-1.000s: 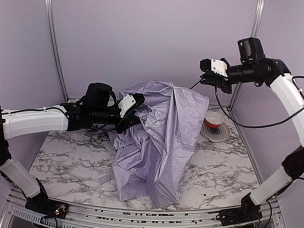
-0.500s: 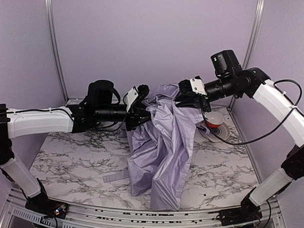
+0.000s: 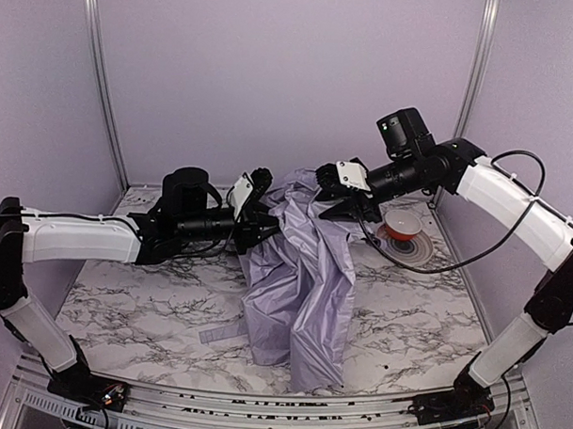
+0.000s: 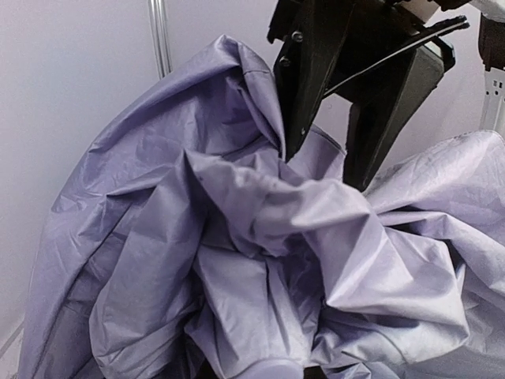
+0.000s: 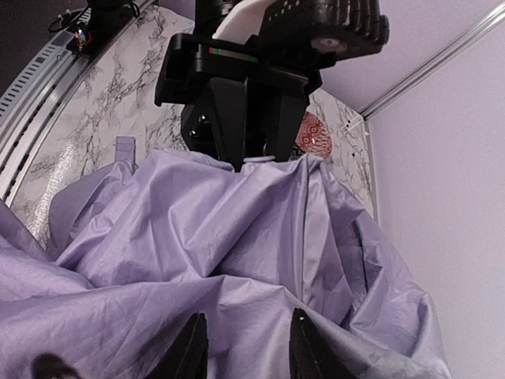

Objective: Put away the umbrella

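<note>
Finding: the crumpled pale lavender fabric umbrella (image 3: 298, 290) stands bunched over the centre of the white marble-patterned table (image 3: 123, 303), its hem resting there. The left gripper (image 3: 258, 223) is clamped on fabric near the top. The right gripper (image 3: 332, 205) has descended onto the crown, jaws parted astride a fold. A second grip looks imminent; stowing is not done.

Shiny pale lavender folding umbrella (image 3: 298, 285): crumpled fabric hanging down to the white marble-patterned tabletop (image 3: 142, 304).
My left gripper (image 3: 265, 206): pinching its upper fold.
My right gripper (image 3: 323, 192): jaws apart at its top.

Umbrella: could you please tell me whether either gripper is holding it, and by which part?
The left gripper holds the umbrella at its gathered top. The right gripper stands open against the fabric and grips nothing.
</note>
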You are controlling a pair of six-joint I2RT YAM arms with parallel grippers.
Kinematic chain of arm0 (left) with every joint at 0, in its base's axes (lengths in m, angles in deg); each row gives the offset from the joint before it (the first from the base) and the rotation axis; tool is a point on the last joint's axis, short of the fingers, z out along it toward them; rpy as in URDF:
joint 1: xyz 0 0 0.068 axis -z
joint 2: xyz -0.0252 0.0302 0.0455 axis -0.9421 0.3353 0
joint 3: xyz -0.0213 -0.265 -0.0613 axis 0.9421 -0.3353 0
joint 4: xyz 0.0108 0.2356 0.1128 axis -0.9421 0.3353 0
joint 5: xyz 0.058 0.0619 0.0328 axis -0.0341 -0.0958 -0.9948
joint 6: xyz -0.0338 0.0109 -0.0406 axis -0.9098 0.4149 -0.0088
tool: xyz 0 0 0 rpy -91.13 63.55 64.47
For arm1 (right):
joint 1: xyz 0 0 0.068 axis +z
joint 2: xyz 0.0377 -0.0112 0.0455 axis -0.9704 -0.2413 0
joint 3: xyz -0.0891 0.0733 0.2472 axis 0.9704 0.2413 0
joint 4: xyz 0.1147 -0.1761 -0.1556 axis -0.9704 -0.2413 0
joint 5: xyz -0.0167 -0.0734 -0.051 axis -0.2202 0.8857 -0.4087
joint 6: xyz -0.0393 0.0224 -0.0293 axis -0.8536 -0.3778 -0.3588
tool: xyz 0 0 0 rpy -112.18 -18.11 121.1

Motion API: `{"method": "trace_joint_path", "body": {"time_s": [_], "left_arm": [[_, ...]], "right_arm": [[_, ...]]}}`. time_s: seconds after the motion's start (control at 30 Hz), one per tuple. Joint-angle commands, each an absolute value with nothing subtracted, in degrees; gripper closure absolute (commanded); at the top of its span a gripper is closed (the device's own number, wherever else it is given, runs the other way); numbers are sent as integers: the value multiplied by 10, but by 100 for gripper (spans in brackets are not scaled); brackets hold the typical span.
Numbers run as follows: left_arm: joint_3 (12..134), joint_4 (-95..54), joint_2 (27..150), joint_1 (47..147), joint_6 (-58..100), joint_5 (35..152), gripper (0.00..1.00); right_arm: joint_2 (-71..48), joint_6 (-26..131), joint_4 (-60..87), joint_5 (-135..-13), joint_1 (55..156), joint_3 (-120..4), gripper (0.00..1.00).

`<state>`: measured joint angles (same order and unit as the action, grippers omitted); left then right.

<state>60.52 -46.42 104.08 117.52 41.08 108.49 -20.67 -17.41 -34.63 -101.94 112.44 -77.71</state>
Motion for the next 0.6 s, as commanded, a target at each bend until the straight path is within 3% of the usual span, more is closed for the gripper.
{"method": "trace_joint_path", "body": {"time_s": [0.0, 0.13, 0.27, 0.4, 0.57], "left_arm": [[581, -565, 1006, 1158, 355, 1045, 100], [559, -605, 996, 1144, 324, 1032, 100], [548, -620, 981, 1140, 323, 1046, 100], [533, -641, 963, 1133, 313, 1081, 100], [529, -644, 953, 1130, 304, 1115, 100]], "right_arm": [[-115, -133, -239, -1007, 1121, -741, 58], [-19, -80, -128, -1046, 1108, -657, 40], [33, 7, -15, -1103, 1031, -571, 30], [27, 44, 66, -1132, 952, -484, 26], [-71, -8, -51, -1138, 947, -547, 24]]}}
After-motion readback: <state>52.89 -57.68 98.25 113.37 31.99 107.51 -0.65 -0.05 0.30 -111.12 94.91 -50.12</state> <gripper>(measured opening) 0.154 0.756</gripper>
